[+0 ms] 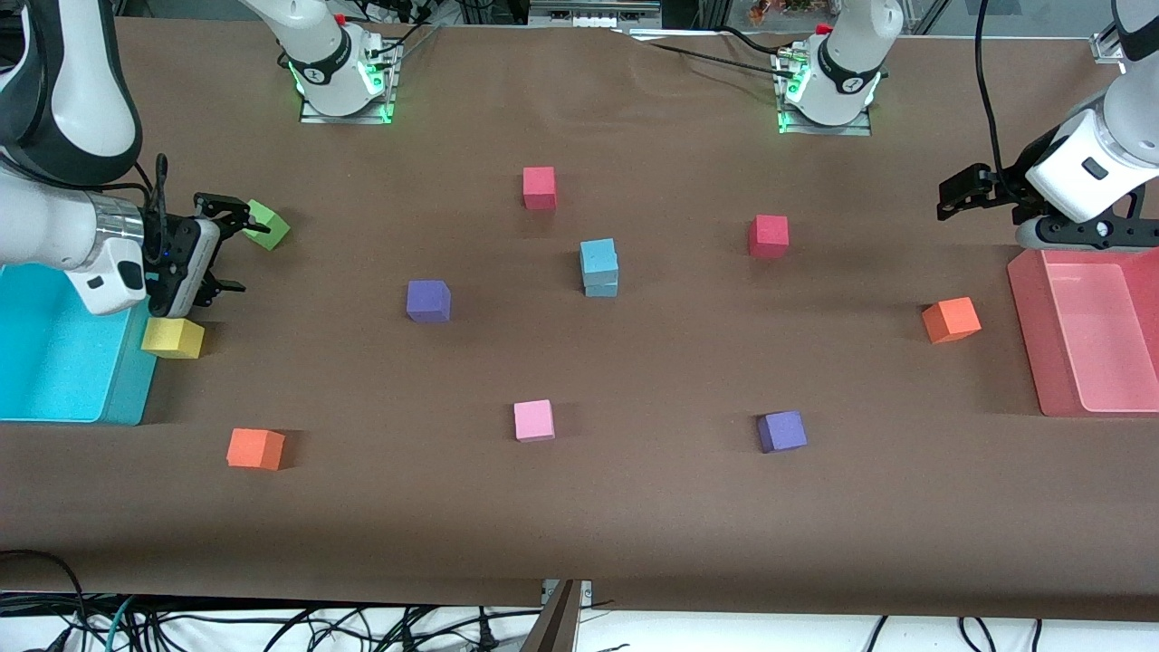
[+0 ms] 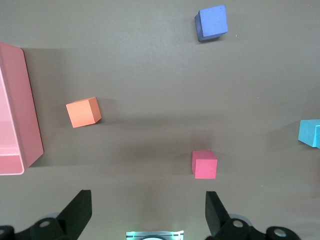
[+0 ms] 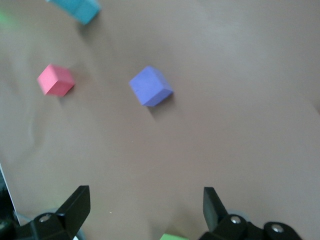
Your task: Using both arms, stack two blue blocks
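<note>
Currently the 2 light-blue matte foam cubes (image 1: 599, 265) sit stacked, 1 on the other, near the middle of the brown paper-covered table (image 1: 579, 525), the upper cube twisted slightly off the lower.

The left gripper (image 1: 951, 195) hangs over the table beside the pink plastic bin (image 1: 1087, 335), fingers spread, nothing between them.

The right gripper (image 1: 231, 254) hangs over the spot between the green foam cube (image 1: 267, 224) and the yellow foam cube (image 1: 172, 338), beside the cyan bin (image 1: 54, 362), fingers released, empty.

A purple foam cube (image 1: 428, 301) lies toward the right arm's end from the stack.
</note>
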Tool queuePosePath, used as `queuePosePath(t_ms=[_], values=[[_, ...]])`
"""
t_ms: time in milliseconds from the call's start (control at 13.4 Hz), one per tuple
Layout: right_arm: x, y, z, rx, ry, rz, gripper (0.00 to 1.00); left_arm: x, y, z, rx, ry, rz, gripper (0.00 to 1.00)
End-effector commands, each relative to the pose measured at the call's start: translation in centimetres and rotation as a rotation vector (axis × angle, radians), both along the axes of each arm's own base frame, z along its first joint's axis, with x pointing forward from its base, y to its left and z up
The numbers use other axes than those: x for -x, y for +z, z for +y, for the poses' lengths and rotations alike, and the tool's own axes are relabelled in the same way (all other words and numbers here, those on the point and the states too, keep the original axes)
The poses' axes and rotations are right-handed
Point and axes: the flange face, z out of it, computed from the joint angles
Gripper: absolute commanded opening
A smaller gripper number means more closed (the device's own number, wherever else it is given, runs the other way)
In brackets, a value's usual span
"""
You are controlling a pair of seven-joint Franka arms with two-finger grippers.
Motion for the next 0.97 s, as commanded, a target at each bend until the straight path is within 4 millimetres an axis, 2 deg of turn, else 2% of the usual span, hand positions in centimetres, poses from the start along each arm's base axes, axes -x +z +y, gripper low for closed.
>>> queuePosePath(t_ms=[0, 223, 446, 521, 670, 893], values=[[-0.4, 2.8, 0.9, 0.068, -0.121, 0.016, 1.00, 0.2, 1.7, 0.0, 0.014, 0.009, -0.008, 1.00], [-0.4, 2.9, 1.2, 0.095, -0.109, 0.015, 1.00, 0.2, 1.8, -0.4, 0.014, 0.013, -0.011, 1.00], [-0.7, 4.5, 0.9, 0.161, -0.101, -0.020, 1.00, 0.2, 1.9, -1.3, 0.012, 0.002, -0.014, 1.00], [-0.6, 4.9, 0.6, 0.178, -0.145, -0.005, 1.00, 0.2, 1.9, -1.8, 0.011, 0.001, -0.014, 1.00], [-0.5, 6.6, -0.1, 0.290, -0.297, 0.020, 1.00, 0.1, 2.9, -1.4, 0.008, 0.008, -0.035, 1.00], [-0.6, 7.7, -0.5, 0.351, -0.520, 0.041, 1.00, -1.0, 2.2, -0.3, 0.011, 0.028, -0.031, 1.00]])
